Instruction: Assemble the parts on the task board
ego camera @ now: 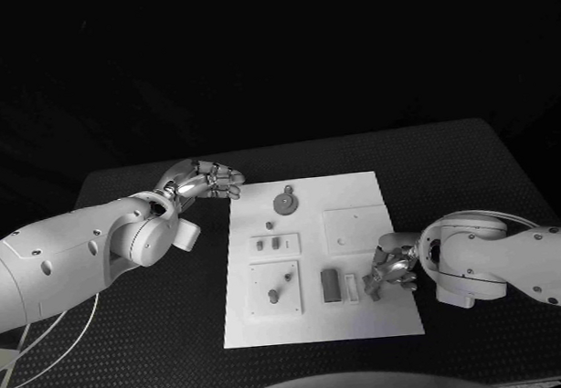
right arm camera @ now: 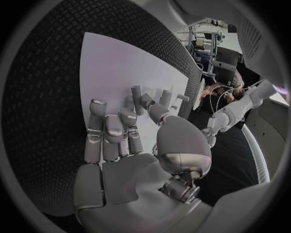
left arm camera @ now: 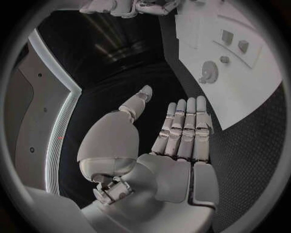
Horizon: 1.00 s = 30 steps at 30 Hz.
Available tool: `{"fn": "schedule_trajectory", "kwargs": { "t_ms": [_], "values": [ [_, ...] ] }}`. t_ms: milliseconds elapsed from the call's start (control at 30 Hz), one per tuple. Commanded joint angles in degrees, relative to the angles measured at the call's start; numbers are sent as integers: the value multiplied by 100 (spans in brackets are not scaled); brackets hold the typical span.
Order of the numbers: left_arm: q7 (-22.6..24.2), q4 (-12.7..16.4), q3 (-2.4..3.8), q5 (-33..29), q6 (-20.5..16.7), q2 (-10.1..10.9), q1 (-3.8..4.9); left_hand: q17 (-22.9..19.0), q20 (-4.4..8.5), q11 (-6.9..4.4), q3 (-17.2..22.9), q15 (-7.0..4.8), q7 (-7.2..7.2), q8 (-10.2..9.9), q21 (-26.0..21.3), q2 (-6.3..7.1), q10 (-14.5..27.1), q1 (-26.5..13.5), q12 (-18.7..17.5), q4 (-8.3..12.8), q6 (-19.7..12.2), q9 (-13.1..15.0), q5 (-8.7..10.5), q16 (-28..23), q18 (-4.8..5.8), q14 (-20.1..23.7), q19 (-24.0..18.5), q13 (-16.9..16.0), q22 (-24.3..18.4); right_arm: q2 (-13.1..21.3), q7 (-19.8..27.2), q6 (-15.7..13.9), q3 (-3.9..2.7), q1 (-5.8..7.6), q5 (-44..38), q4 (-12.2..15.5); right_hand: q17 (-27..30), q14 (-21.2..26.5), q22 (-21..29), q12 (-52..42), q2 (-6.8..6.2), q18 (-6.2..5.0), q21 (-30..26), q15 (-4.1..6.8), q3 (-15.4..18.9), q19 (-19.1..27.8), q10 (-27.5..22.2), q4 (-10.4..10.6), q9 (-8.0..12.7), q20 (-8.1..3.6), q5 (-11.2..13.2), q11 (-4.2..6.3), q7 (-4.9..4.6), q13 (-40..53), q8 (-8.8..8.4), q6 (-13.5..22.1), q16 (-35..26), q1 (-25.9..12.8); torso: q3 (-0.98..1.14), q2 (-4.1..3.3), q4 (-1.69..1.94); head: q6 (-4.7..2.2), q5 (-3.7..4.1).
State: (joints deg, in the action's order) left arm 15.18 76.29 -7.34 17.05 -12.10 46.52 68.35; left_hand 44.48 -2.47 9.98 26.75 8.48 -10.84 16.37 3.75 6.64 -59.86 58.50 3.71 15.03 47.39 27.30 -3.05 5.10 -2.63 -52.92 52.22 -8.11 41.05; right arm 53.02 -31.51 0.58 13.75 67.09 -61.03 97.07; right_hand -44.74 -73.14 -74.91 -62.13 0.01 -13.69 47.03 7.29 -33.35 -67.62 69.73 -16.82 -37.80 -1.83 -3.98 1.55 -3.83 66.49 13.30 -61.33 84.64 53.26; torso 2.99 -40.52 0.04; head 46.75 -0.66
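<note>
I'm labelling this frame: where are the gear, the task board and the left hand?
gear [ego camera: 284, 200], head view, its toothed disc.
task board [ego camera: 371, 319], head view, bare near corner.
left hand [left arm camera: 176, 141], left wrist view, base of fingers.

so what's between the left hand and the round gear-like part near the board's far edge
Nothing lies there: in the head view, only bare white task board and black table separate the left hand from the round gear-like part.
</note>
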Motion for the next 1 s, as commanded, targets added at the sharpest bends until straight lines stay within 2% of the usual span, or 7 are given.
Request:
{"fn": "schedule_trajectory", "kwargs": {
  "t_ms": [33, 500, 1000],
  "values": [
    [57, 17, 4, -21, 94, -3, 7, -10, -54, -7, -5, 23, -12, 35, 39, -4, -34, -39, 34, -44, 14, 3, 9, 21, -90, 7, 4, 8, -7, -22, 85, -186, 2, -5, 446, 22, -10, -8, -118, -29, 195, -131, 32, 49, 30, -14, 42, -7, -32, -15, -35, 27, -69, -8, 32, 34, 23, 130, -3, -3, 4, 2, 0],
    [51, 28, 4, -21, 105, -9, 7, -12, -55, -6, -6, 24, -13, 35, 39, -4, -35, -40, 32, -44, 13, 3, 9, 22, -90, 9, 4, 11, -9, -181, 137, -395, 1, -4, 637, -39, -9, -5, -114, -25, 200, -131, 32, 53, 49, -13, 42, -2, -31, -11, -37, 30, -67, -15, 33, 31, 22, 69, -2, -2, 1, -18, 17],
    [47, 30, 4, -21, 109, -10, 7, -15, -55, -6, -9, 25, -14, 35, 39, -3, -35, -43, 30, -45, 11, 2, 9, 23, -91, 11, 4, 16, -11, -401, 75, -135, 3, -4, 741, -209, -4, -2, -107, -17, 217, -131, 27, 53, 62, -14, 33, 4, -23, -5, -40, 28, -70, -24, 24, 38, 17, -29, 0, -2, 0, -23, 18]
  ]
}}
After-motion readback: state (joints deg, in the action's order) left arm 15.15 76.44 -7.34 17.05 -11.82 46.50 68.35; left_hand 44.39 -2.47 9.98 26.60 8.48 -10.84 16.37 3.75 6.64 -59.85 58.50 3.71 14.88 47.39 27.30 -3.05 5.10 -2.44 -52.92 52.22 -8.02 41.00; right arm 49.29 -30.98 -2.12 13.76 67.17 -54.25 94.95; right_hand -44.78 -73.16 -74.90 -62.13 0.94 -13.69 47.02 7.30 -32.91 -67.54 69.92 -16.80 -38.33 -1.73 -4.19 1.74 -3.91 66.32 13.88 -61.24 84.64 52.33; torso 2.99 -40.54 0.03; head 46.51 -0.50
